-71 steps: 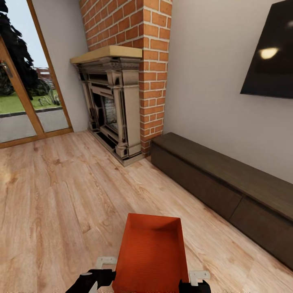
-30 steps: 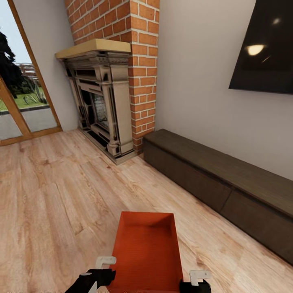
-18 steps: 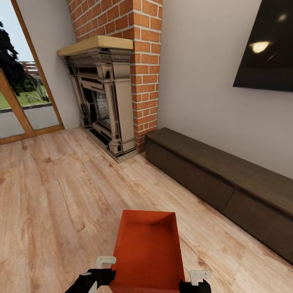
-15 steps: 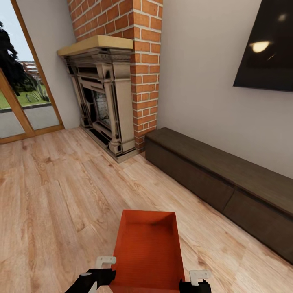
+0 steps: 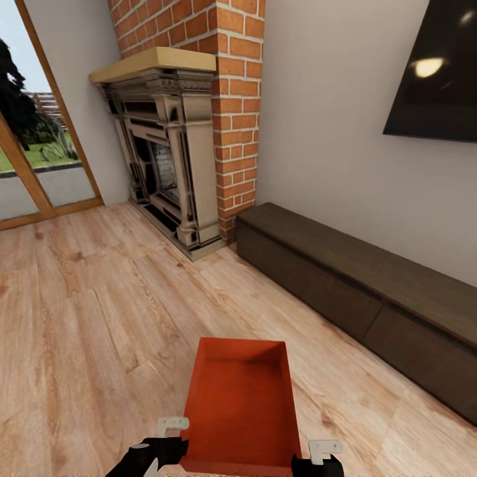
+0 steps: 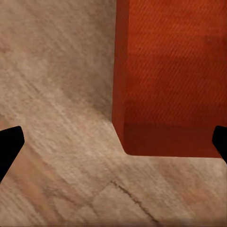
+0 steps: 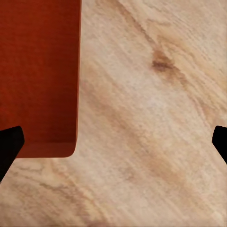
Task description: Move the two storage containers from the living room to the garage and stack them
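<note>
- One storage container sits low in my head view, between my left fingers and my right fingers, over the wood plank floor of the living room.
- My left fingers are spread wide: in the left wrist view the two black tips sit at opposite edges, with the container's rounded corner between them and the right tip overlapping its wall.
- My right fingers are spread just as wide; in the right wrist view one tip overlaps the container's wall, the other is well out over bare planks. Whether that tip presses the wall, I cannot tell.
- Around the container there are open planks on both sides and ahead, up to the fireplace.
- Beyond the container to the right, a long low dark wood cabinet runs along the white wall, ending just beside the red brick chimney.
- Left of the fireplace, wood-framed glass doors show grass and trees.
- Above the cabinet hangs a glossy black TV reflecting a lamp.
- The container is orange-red, rectangular, lidless, with thin, slightly flared walls and a finely ribbed surface.
- No writing or label is readable anywhere.
</note>
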### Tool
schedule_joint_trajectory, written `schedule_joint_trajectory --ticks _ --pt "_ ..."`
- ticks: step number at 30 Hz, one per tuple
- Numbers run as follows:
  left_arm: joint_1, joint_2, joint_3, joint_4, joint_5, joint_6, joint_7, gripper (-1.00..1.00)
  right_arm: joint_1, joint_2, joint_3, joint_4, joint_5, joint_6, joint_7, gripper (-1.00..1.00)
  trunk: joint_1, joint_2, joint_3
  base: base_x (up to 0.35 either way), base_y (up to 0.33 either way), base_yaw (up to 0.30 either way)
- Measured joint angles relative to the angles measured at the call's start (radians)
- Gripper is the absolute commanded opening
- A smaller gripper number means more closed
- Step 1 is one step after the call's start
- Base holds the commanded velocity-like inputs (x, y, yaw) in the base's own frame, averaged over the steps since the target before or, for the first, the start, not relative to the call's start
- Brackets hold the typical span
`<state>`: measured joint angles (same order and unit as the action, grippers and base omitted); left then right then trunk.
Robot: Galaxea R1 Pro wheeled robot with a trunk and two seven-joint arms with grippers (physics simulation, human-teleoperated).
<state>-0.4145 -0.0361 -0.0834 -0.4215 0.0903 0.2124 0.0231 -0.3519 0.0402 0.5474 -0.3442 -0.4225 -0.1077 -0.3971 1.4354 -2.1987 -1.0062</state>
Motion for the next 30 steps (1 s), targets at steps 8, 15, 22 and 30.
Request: schedule_joint_trajectory --ticks 8,15,22,30 --pt "0.0 0.0 0.0 0.0 0.0 0.0 0.0 1.0 0.0 0.0 0.0 0.0 0.0 0.0 0.0 1.0 0.0 0.0 -0.013 0.0 0.0 0.0" --pt "0.0 0.0 0.0 0.0 0.0 0.0 -0.001 1.0 0.0 0.0 0.0 0.0 0.0 0.0 0.0 1.0 0.0 0.0 -0.024 0.0 0.0 0.0" --pt "0.0 0.0 -0.001 0.0 0.0 0.0 -0.001 1.0 0.0 0.0 0.0 0.0 0.0 0.0 0.0 1.0 0.0 0.0 -0.036 0.0 0.0 0.0" --pt "0.0 -0.001 0.0 0.0 0.0 -0.002 -0.001 1.0 0.0 0.0 0.0 0.0 -0.001 0.0 0.001 1.0 0.0 0.0 -0.049 0.0 0.0 0.0"
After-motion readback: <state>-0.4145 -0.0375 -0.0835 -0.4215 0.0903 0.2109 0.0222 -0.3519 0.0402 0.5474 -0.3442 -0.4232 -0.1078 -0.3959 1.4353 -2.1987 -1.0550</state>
